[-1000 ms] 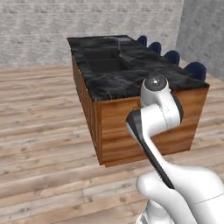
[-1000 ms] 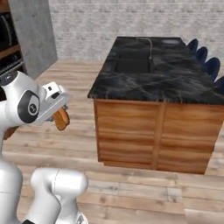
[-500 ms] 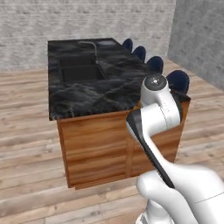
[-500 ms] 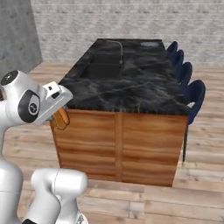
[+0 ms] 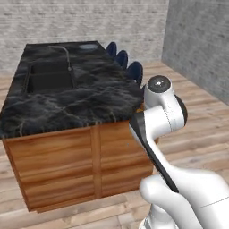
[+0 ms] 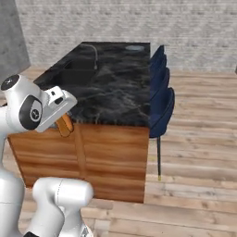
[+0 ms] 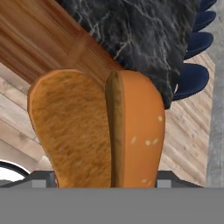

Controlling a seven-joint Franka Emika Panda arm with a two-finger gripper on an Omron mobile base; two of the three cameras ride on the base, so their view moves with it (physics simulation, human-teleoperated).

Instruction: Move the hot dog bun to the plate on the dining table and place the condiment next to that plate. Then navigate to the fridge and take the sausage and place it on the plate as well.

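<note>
The hot dog bun (image 7: 100, 131), a tan-orange split roll, sits close up between my fingers in the hand view. In the right base view my gripper (image 6: 64, 121) is shut on the bun (image 6: 65, 127), which hangs in front of the wooden side of the dining table (image 6: 121, 95), below its top. The table's black marble top (image 5: 89, 98) spreads ahead of me. At its far end lies the round grey-blue plate (image 5: 88, 46), also seen as a plate (image 6: 134, 47) from the right. The condiment, the fridge and the sausage are out of view.
A sink (image 5: 50, 77) with a thin faucet (image 5: 67, 56) is set into the table top. Blue chairs (image 6: 160, 95) line the table's right side, and chairs (image 7: 192, 78) show beyond its corner. Wooden floor surrounds the island, with grey walls behind.
The whole scene has swung as the base drove round the island: the near wooden end now faces me and the chairs show on the right. The bun stays in the gripper.
</note>
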